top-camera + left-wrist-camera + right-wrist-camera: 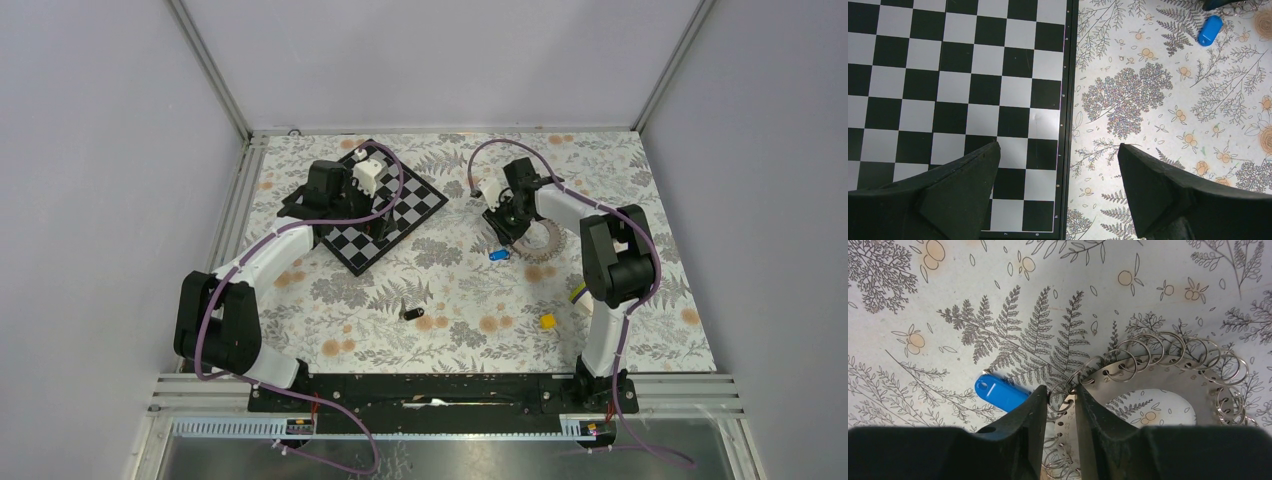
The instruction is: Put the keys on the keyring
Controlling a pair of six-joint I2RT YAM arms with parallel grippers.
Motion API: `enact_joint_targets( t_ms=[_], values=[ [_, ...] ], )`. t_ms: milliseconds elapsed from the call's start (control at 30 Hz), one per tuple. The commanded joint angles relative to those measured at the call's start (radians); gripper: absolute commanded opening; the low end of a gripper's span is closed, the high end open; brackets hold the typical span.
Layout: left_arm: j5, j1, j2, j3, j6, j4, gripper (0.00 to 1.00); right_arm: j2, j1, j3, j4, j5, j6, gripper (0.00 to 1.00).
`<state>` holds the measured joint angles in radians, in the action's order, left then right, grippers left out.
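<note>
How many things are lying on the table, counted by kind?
Keys: 2 (blue, black)
Keyring: 1
Chessboard: 1
Yellow cube: 1
Lime stick, mostly hidden: 1
Total: 6

Looks like I'm in a robotics lab test cell: plain grey panel walls (430, 50) up top, aluminium frame posts (212, 70) in the corners, black mounting rail (440, 385) along the bottom edge of my floral desk (460, 295).
</note>
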<state>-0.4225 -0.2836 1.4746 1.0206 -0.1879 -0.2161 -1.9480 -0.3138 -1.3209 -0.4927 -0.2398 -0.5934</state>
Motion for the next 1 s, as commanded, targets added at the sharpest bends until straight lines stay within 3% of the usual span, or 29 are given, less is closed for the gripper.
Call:
enact_joint_targets(
  t_ms=[0,633,967],
  values=[
    [-0.014,-0.004,0.001,-0.002,-0.018,0.044,0.99,0.001,-0.018,-0.011,0.014,0.036,-0.022,0.31],
    [-0.025,-0.006,0.009,0.002,-0.015,0.045,0.99,0.034,-0.018,-0.052,-0.040,0.035,-0.027,0.00],
    [-0.146,-0.047,0.051,0.155,-0.084,-0.099,0.99,0.184,-0.018,-0.197,-0.185,-0.159,0.006,0.00]
  ],
)
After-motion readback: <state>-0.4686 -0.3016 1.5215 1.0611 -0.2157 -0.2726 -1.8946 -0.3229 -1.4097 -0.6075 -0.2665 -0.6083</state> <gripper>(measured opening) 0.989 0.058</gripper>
